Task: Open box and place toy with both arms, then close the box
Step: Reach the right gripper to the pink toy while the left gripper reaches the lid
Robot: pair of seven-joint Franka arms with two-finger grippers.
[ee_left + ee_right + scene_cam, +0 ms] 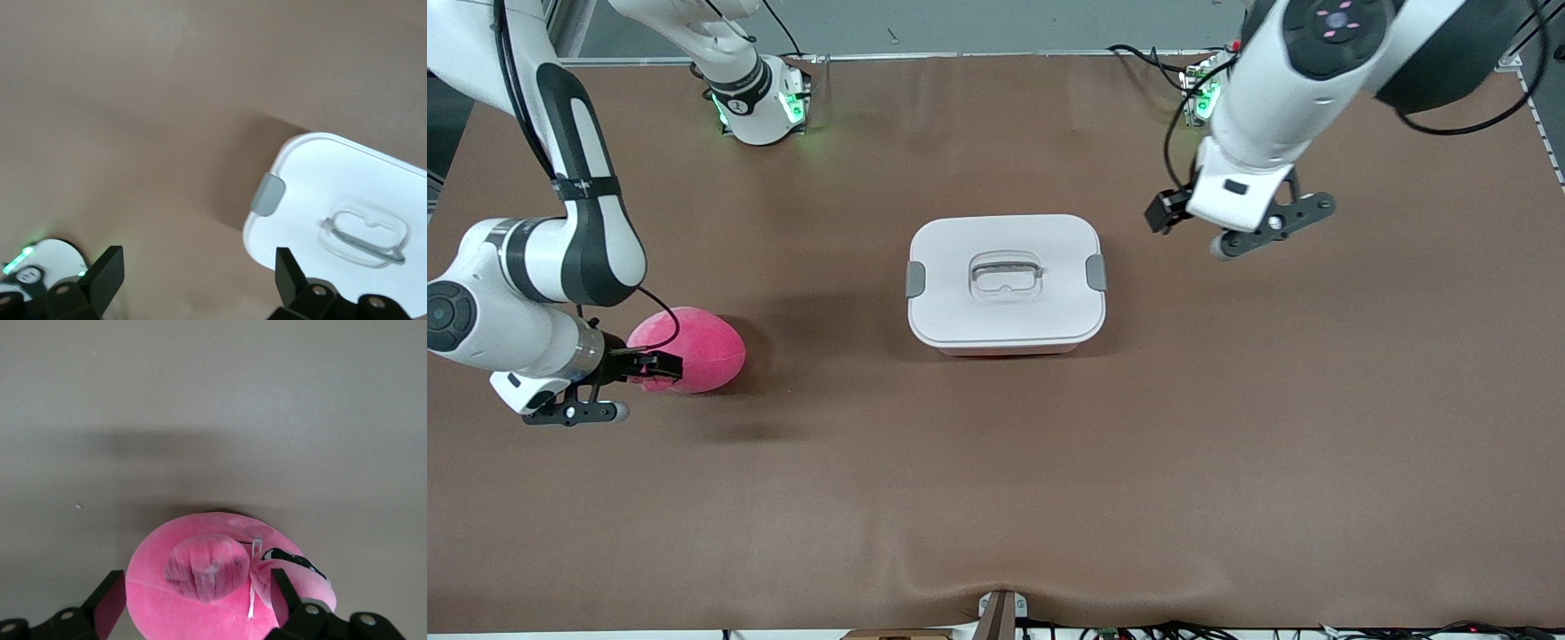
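A brown counter (996,498) is filling the scene, with the box (1006,281) sitting near its middle, lid (1005,307) still on and both grey clips (915,279) showing at its short ends. The toy (694,348) is lying on the counter toward the right arm's end, well apart from the box. The right gripper (656,364) is straddling the toy, fingers spread on either side of it and, from these views, not yet squeezing. The left gripper (1249,233) is hovering with its fingers spread over bare counter just beside the box, toward the left arm's end. The toy looks soft and light, likely to squash under pressure, so pinching across its plump middle seems wisest. The box looks rigid, smooth plastic; the recessed handle (1006,273) or the clips seem the natural holds.
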